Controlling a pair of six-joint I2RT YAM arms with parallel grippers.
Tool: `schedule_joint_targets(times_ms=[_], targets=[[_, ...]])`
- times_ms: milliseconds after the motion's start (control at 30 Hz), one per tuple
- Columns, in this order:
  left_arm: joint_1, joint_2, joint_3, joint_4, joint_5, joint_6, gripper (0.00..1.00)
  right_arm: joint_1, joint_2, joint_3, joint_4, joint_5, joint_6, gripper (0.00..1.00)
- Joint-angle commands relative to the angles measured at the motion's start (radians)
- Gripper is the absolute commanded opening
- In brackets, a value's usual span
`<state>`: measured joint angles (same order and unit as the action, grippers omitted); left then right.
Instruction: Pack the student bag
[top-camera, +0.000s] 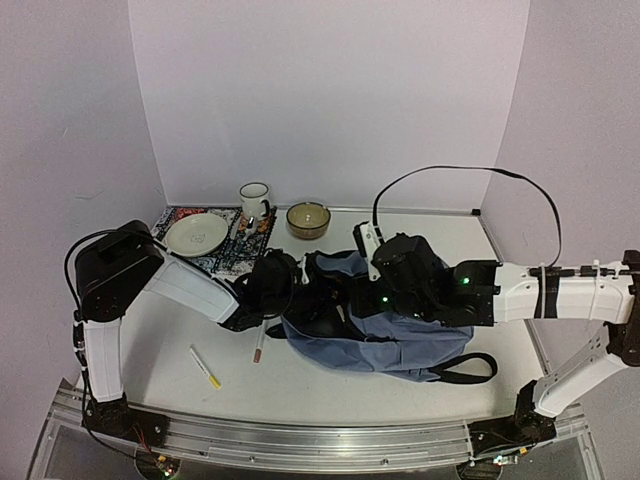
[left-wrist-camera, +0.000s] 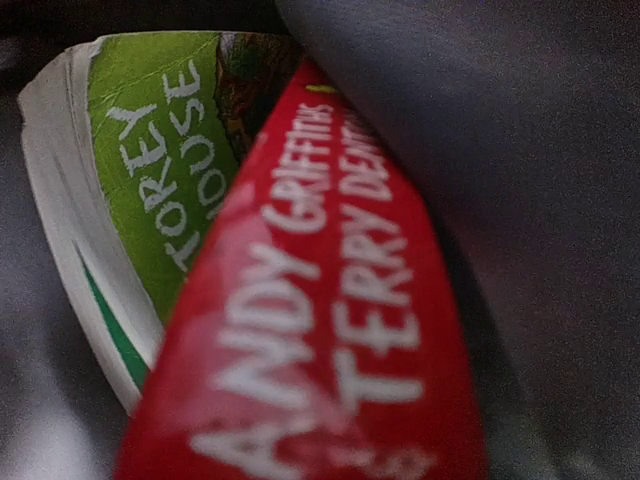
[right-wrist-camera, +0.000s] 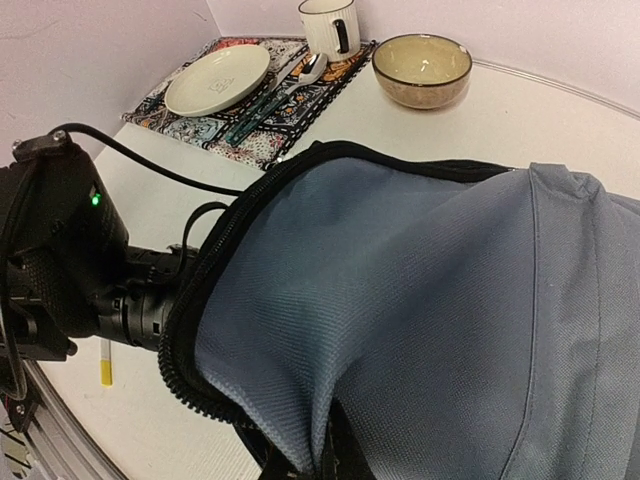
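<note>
The student bag (top-camera: 400, 340) lies in the middle of the table, grey-blue, its zipped mouth open toward the left. My left gripper (top-camera: 296, 283) reaches into that mouth. In the left wrist view a red book (left-wrist-camera: 320, 340) fills the space at the jaws and slants across a green book (left-wrist-camera: 165, 160) inside the dark bag. The fingers themselves are hidden, but the red book looks gripped. My right gripper (right-wrist-camera: 340, 465) is shut on a pinch of the bag's upper flap (right-wrist-camera: 400, 290) and holds it raised.
A white pen with a yellow end (top-camera: 206, 367) and a second pen (top-camera: 259, 343) lie near the left arm. At the back left a patterned mat (top-camera: 225, 255) carries a plate (top-camera: 196, 234) and cutlery (right-wrist-camera: 270, 95). A mug (top-camera: 254, 201) stands on the mat too, and a bowl (top-camera: 308, 219) stands beside it.
</note>
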<state>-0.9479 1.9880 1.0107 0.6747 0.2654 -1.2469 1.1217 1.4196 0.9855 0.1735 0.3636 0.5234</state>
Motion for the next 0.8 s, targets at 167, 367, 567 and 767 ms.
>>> schedule_joint_targets(times_ms=[167,367,567,767], targets=[[-0.003,-0.027,-0.038,0.067,-0.075,0.065,0.53,0.009,0.027,0.032,0.055,0.005,-0.010,0.00],[-0.003,-0.156,-0.123,-0.016,-0.137,0.132,0.65,0.008,0.034,0.028,0.031,0.022,-0.004,0.00],[-0.003,-0.179,-0.141,-0.080,-0.150,0.134,0.43,0.008,0.040,0.033,0.020,0.022,0.003,0.00],[-0.005,-0.105,-0.042,-0.080,-0.112,0.137,0.03,0.008,0.056,0.055,0.018,0.009,-0.002,0.00]])
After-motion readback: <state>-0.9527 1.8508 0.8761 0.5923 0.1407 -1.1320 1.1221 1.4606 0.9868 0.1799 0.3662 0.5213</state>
